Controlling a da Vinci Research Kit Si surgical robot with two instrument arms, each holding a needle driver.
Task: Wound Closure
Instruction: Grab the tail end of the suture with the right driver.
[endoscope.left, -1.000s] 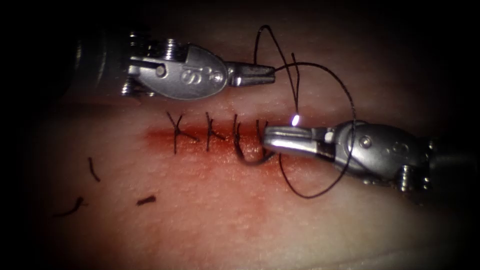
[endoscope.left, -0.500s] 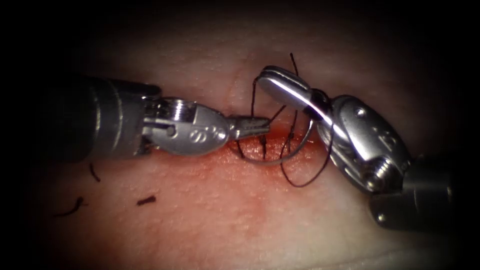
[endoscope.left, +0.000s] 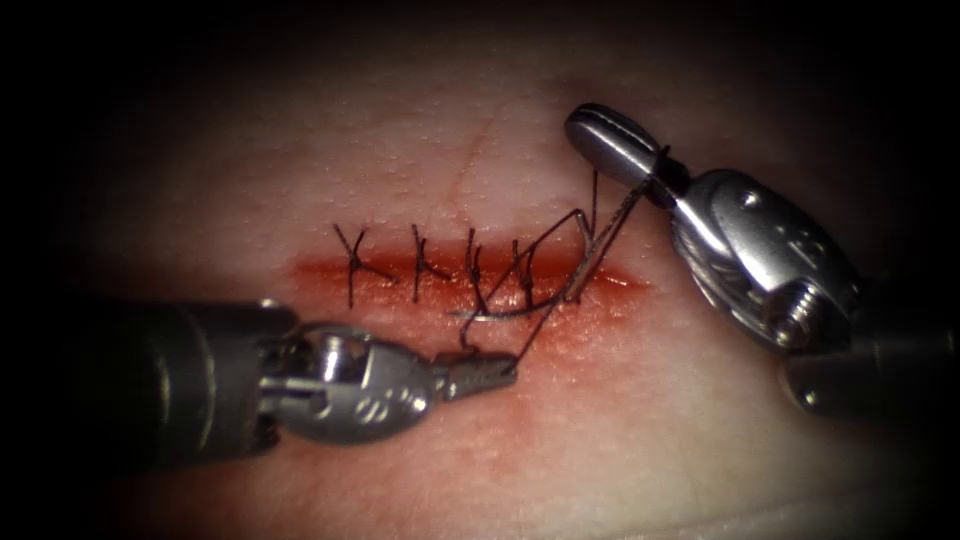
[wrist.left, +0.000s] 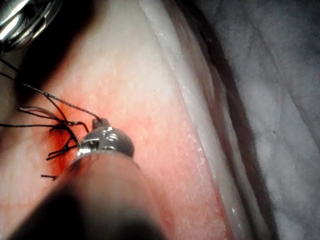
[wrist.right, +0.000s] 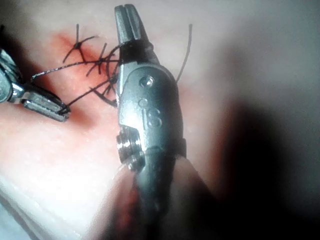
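The left claw (endoscope.left: 497, 374) sits on the near side of the cut (endoscope.left: 470, 275), its jaws closed on the thread (endoscope.left: 535, 325), which runs taut from its tip up and to the right toward the right claw (endoscope.left: 598, 130). That claw hangs on the far right of the wound, jaws pressed together, with thread wrapped around the neck behind them; whether anything is pinched between the jaws cannot be told. The curved needle (endoscope.left: 525, 305) lies across the right end of the cut, a grey arc free of both tools, and whether its point is in the tissue (endoscope.left: 420, 450) is unclear. Half a second ago the left claw lay level with the stitches and close to the right one; it now sits nearer the viewer, and the two tools are well apart with thread stretched between them. Four dark stitches (endoscope.left: 415, 265) cross the cut to the left, amid red fluid (endoscope.left: 330, 270), suggesting most of the closure is in place and a knot is being formed at the right end.
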